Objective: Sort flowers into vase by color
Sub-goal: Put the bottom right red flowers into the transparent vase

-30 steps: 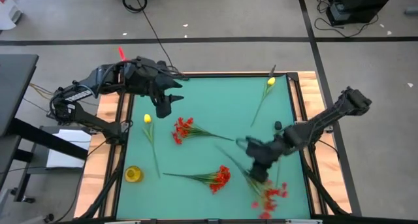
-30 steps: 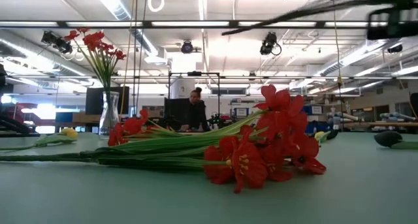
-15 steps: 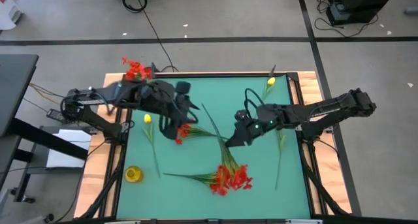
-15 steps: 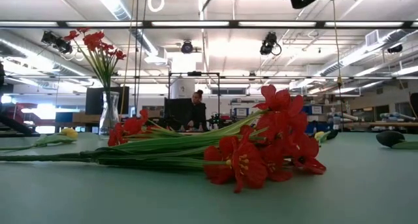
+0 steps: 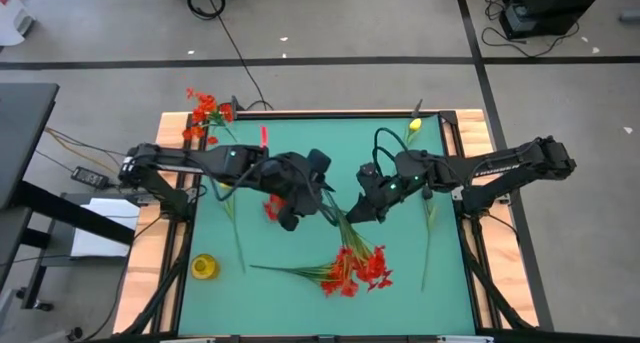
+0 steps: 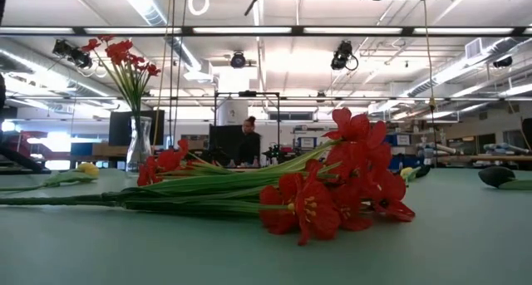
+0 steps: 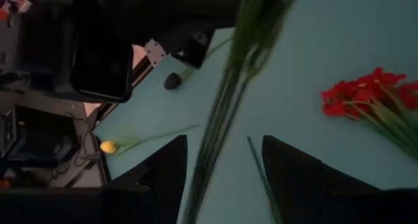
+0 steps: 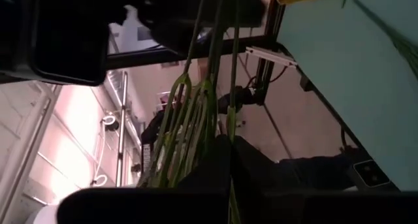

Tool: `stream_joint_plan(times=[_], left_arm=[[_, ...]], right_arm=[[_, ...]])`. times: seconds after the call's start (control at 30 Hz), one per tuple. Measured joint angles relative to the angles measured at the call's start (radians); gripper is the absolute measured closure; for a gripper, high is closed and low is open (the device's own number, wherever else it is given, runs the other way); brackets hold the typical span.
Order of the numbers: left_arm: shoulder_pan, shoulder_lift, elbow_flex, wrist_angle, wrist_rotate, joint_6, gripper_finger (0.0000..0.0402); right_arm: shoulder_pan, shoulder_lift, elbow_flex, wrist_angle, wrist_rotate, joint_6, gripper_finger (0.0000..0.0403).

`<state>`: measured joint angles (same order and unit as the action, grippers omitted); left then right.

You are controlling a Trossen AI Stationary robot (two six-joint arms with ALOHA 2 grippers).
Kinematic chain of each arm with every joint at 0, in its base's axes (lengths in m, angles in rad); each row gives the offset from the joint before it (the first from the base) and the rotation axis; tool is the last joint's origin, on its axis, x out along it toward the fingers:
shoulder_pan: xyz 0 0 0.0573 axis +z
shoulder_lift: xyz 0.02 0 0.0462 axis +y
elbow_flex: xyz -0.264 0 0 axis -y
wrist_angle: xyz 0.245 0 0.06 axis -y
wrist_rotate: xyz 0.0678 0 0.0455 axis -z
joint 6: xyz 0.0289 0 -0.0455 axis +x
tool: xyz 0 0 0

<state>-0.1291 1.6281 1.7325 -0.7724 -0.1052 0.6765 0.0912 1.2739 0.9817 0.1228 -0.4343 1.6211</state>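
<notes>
The right gripper [image 5: 366, 209] is holding a red spray [image 5: 352, 255] clamped by its stems above the middle of the table [image 5: 440, 293], long axis running from the fingers toward the near edge, blossoms about level with the stems. The left gripper [image 5: 305, 188], fingers apart, is straddling the same stem bundle just beside it. The vase [image 5: 207, 124] with red flowers is standing at the far-left corner, nearer the left arm, suggesting a handover.

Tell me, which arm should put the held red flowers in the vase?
Left. The vase stands at the table's left corner, upright, and the left gripper is open around the stems of the red spray that the right gripper holds.
</notes>
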Motion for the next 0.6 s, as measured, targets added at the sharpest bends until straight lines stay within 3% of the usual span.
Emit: stream_joint_plan(times=[0.2, 0.4, 0.6], left_arm=[[0.001, 0.011, 0.000, 0.027, -0.022, 0.014, 0.0240], [0.007, 0.007, 0.000, 0.013, -0.026, -0.058, 0.0376], [0.025, 0.005, 0.000, -0.033, -0.025, -0.124, 0.0395]], right_arm=[[0.005, 0.000, 0.000, 0.004, 0.000, -0.020, 0.0385], [0.005, 0.000, 0.000, 0.018, 0.016, -0.123, 0.0374], [0.002, 0.000, 0.000, 0.060, 0.070, -0.271, 0.0333]])
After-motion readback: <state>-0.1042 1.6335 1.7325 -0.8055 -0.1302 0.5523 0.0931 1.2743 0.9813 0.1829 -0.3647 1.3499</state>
